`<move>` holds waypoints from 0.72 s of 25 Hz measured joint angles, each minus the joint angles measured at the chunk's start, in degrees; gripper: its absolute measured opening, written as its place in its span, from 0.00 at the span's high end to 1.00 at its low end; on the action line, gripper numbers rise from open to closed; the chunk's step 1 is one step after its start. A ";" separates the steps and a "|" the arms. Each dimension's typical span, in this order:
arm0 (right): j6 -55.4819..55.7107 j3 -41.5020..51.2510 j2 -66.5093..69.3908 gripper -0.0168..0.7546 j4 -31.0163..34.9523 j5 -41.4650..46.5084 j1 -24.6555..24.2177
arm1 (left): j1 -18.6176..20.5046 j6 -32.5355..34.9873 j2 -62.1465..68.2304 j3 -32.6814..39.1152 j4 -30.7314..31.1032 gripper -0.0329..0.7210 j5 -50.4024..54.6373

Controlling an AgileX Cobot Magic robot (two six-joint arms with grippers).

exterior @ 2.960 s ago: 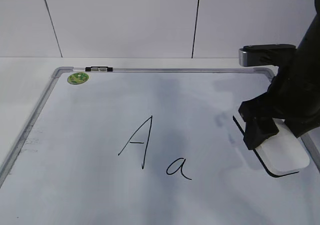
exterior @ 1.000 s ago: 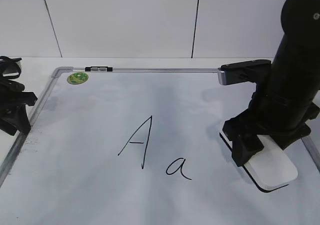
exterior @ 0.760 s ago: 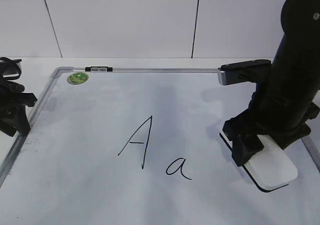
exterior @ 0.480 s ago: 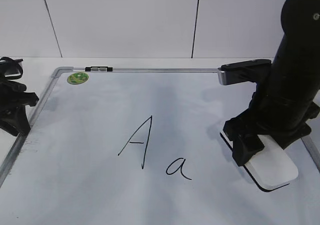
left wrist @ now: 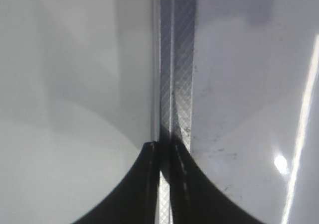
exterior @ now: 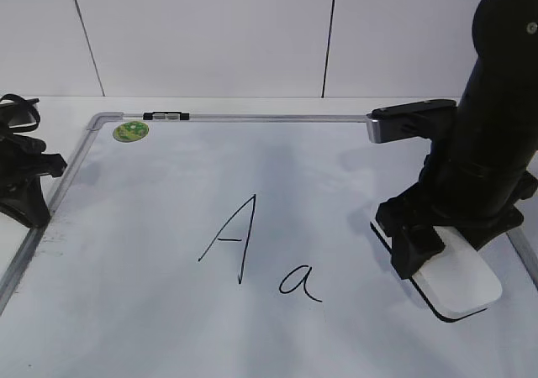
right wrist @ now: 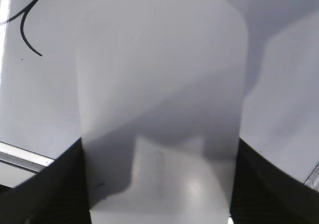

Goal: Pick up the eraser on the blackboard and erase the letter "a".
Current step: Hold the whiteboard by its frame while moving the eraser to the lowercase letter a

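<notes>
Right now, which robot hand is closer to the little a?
Right. The right hand grips the eraser just right of the a. The left hand sits far off at the board's left edge.

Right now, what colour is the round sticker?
Green sticker, clearest in the exterior view.

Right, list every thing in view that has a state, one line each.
eraser: held above the board, gripped at its sides by the right gripper.
blackboard: lying flat, both letters on it.
letter "a": whole, not erased.
capital "A": whole.
left gripper: shut, empty, over the board's left frame.
</notes>
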 joint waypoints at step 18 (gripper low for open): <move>-0.20 -6.05 6.24 0.25 -0.96 -1.34 3.72 | 0.00 -0.08 0.11 -0.12 0.00 0.93 0.26</move>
